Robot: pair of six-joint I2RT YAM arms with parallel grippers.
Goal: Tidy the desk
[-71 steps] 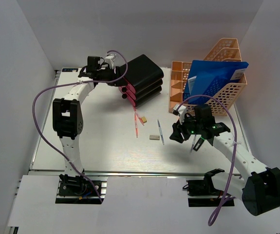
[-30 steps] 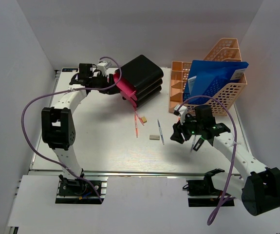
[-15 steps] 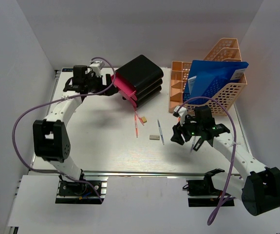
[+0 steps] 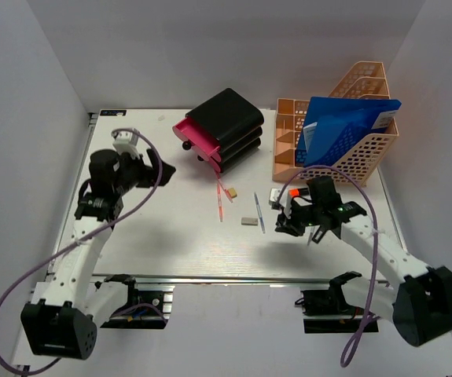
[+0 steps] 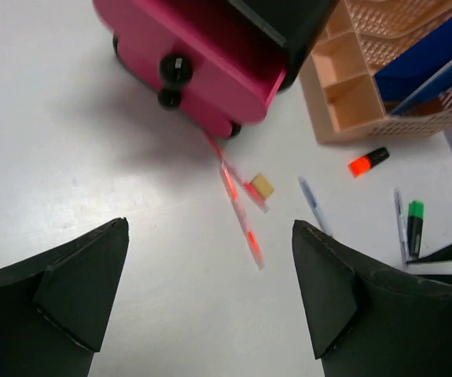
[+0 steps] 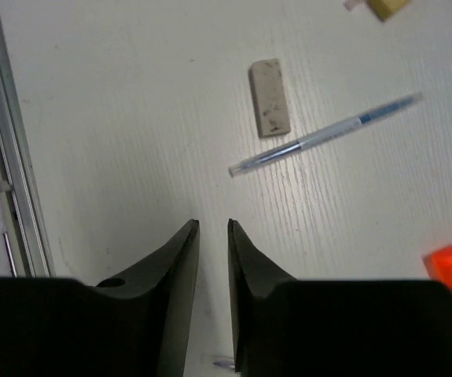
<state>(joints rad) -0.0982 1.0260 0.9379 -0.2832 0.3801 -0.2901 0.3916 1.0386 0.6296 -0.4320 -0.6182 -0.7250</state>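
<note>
The desk [image 4: 163, 228] is a white tabletop with loose stationery in its middle. A red pen [image 4: 220, 203], an eraser [image 4: 248, 221], a blue pen [image 4: 259, 212] and a small yellow cube [image 4: 233, 192] lie there. My left gripper [image 4: 165, 167] hovers over the left part of the desk, and in the left wrist view it [image 5: 210, 226] stands wide open and empty. Over the desk right of the blue pen, my right gripper [image 4: 283, 218] has its jaws a narrow gap apart; in the right wrist view it [image 6: 213, 224] holds nothing. The eraser [image 6: 269, 108] and blue pen [image 6: 328, 133] lie just ahead of it.
A black drawer box [image 4: 229, 118] stands at the back with its top pink drawer [image 4: 198, 135] pulled out. The peach mesh rack [image 4: 367, 145] with a blue folder [image 4: 343, 126] stands back right. An orange highlighter [image 5: 369, 161] and a green marker [image 5: 415, 228] lie near the rack. A silver rail [image 4: 210, 276] runs along the front edge.
My left arm has let go of the pink drawer and swung back to the near left, jaws now wide. The drawer stays pulled out. The right jaws have narrowed.
</note>
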